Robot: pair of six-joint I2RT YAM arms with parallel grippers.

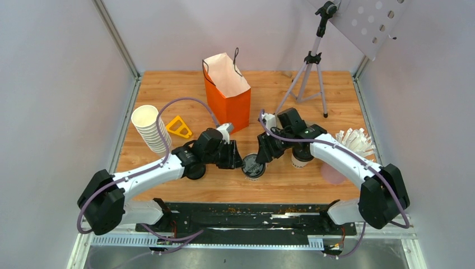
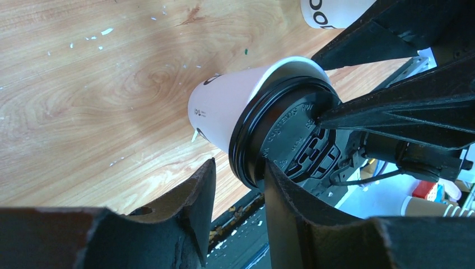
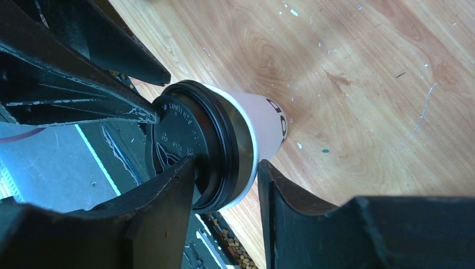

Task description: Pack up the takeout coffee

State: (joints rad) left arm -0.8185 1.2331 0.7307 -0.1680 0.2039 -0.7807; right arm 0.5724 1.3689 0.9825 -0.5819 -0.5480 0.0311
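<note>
One takeout coffee (image 1: 253, 167), a white paper cup with a black lid, stands on the wooden table between both arms. My left gripper (image 1: 238, 159) straddles the lid's rim (image 2: 246, 151) from the left and is closing. One finger (image 2: 291, 202) lies against the lid top, the other (image 2: 199, 196) stays clear of the cup wall (image 2: 221, 112). My right gripper (image 1: 262, 159) pinches the rim from the other side. There one finger (image 3: 168, 196) is on the lid (image 3: 185, 134) and one (image 3: 280, 196) is against the cup's lip. A second white cup (image 1: 301, 159) stands under the right arm.
The orange paper bag (image 1: 227, 92) stands open behind the arms. A tilted stack of lidless white cups (image 1: 150, 129) and a yellow holder (image 1: 179, 127) lie at the left. A tripod (image 1: 308, 78) stands at the back right, and white packets (image 1: 354, 141) fan out at the right edge.
</note>
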